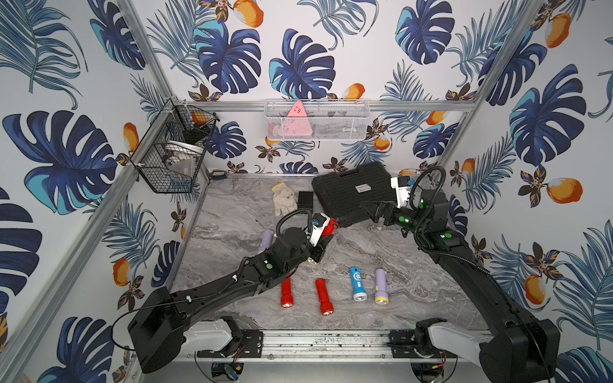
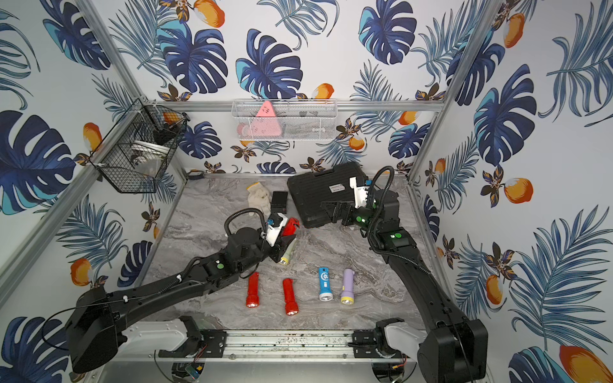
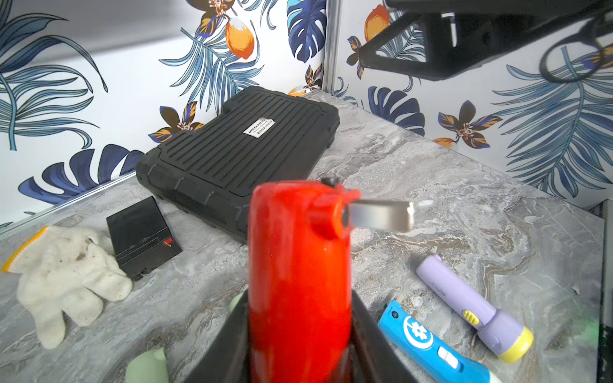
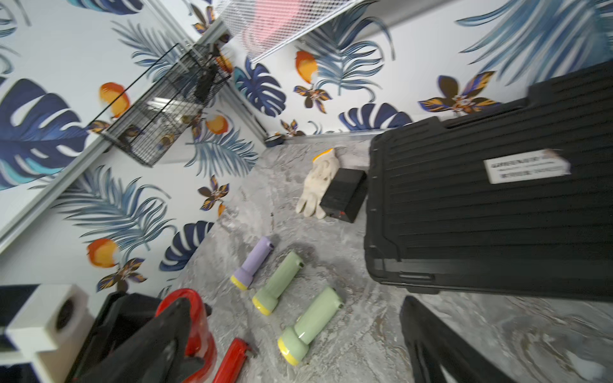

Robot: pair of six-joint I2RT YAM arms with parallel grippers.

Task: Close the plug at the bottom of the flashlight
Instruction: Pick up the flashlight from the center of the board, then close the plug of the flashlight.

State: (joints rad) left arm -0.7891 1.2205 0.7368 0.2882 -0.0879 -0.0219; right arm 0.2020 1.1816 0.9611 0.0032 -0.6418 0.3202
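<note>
**Plug out, fold it next**

Your left gripper (image 3: 300,351) is clamped on the flashlight (image 3: 298,265), holding it above the table with its bottom end toward the case (image 1: 351,192). The metal plug (image 3: 381,215) sticks out sideways, so the closing isn't done yet. Your right gripper (image 1: 371,212) hangs over the case, fingers wide apart and empty. Next, I'd judge, bring it across and press the plug flat into its recess while the left holds firm.
</note>
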